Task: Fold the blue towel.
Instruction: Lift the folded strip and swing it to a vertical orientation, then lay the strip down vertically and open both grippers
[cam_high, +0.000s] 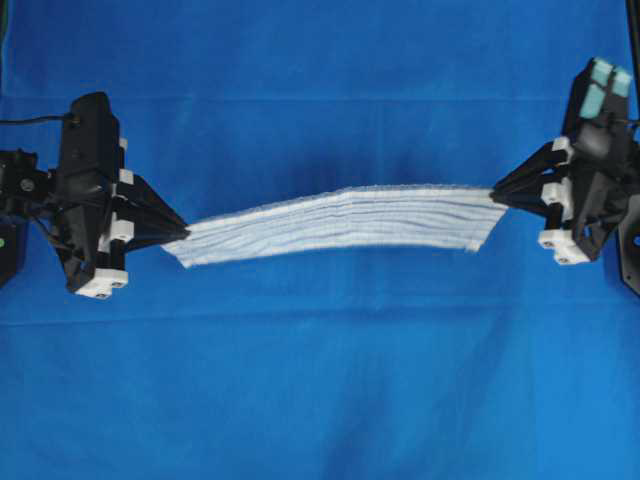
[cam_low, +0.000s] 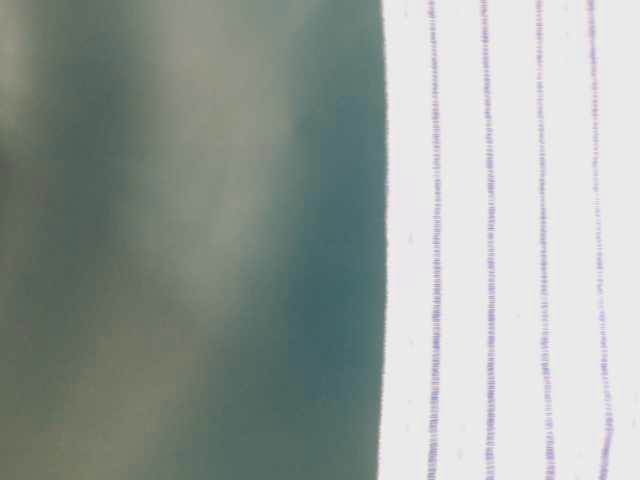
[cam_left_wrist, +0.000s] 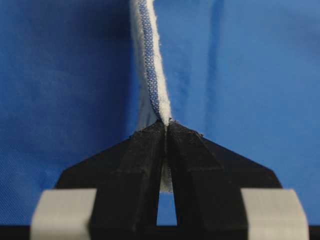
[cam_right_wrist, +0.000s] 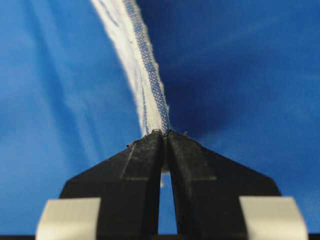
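The blue towel (cam_high: 345, 222), white with thin blue stripes, hangs stretched in the air between my two grippers and sags a little in the middle. My left gripper (cam_high: 186, 233) is shut on its left end, and the cloth edge (cam_left_wrist: 152, 75) runs up from the closed tips (cam_left_wrist: 166, 124). On the other side my right gripper (cam_high: 494, 192) is shut on the right end, with the striped edge (cam_right_wrist: 145, 65) leaving its tips (cam_right_wrist: 165, 132). The table-level view is filled on its right by the hanging towel (cam_low: 510, 240), very close.
A plain solid-blue covering (cam_high: 320, 380) lies over the whole table under the towel. The left arm's body (cam_high: 85, 190) stands at the left edge and the right arm's body (cam_high: 595, 150) at the right edge.
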